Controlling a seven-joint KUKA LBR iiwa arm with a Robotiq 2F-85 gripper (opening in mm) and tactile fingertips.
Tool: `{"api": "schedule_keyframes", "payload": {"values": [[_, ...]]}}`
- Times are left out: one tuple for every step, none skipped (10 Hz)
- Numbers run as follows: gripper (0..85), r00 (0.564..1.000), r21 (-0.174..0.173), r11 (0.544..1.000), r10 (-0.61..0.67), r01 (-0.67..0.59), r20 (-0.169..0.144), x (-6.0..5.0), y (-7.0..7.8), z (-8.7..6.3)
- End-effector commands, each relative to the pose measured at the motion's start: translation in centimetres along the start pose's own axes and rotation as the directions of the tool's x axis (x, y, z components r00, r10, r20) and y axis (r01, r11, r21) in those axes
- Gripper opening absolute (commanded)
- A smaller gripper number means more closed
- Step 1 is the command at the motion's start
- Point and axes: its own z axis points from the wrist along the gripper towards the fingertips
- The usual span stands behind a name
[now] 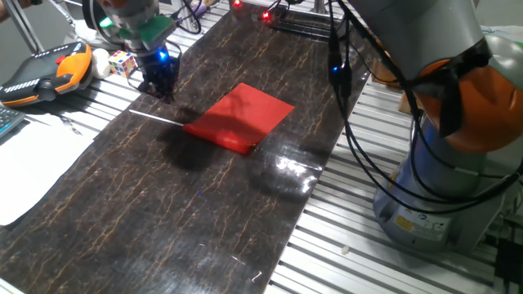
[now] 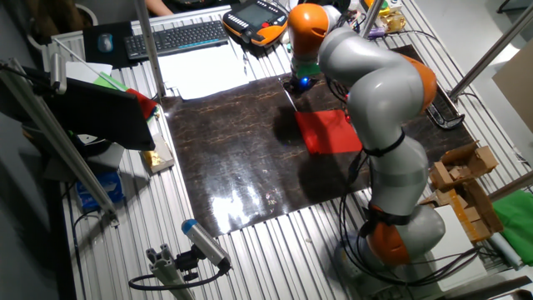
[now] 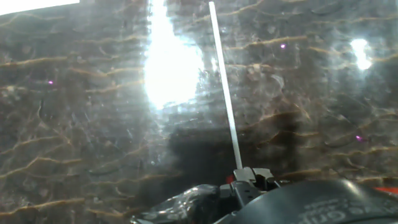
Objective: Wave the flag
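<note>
Gripper points down over the left part of a dark marble-pattern mat, the grey and orange arm bending over the table. From it the flag lies flat: a thin white stick, then a smooth red rectangle. Whether the fingers clamp the stick, I cannot tell.

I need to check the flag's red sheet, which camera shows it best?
One fixed view: the flag lies flat and unobstructed there. The other fixed view shows it partly behind the arm. The hand view shows only its white stick.
</note>
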Motion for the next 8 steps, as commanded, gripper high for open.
{"api": "schedule_keyframes", "payload": {"values": [[0.7, 1.0, -0.011, 1.0, -0.002, 0.002, -0.015, 0.05, 0.01, -0.13], [0.7, 1.0, -0.013, 1.0, -0.007, 0.007, -0.03, 0.05, 0.01, -0.13], [0.7, 0.999, -0.012, 1.0, -0.017, 0.016, -0.047, 0.05, 0.01, -0.13], [0.7, 0.997, -0.031, 0.999, -0.034, 0.032, -0.063, 0.05, 0.01, -0.13], [0.7, 0.996, -0.049, 0.998, -0.044, 0.04, -0.077, 0.05, 0.01, -0.13], [0.7, 0.995, -0.057, 0.997, -0.048, 0.043, -0.083, 0.05, 0.01, -0.13], [0.7, 0.996, -0.044, 0.998, -0.039, 0.035, -0.08, 0.05, 0.01, -0.13], [0.7, 0.996, -0.035, 0.999, -0.044, 0.041, -0.074, 0.05, 0.01, -0.13]]}}
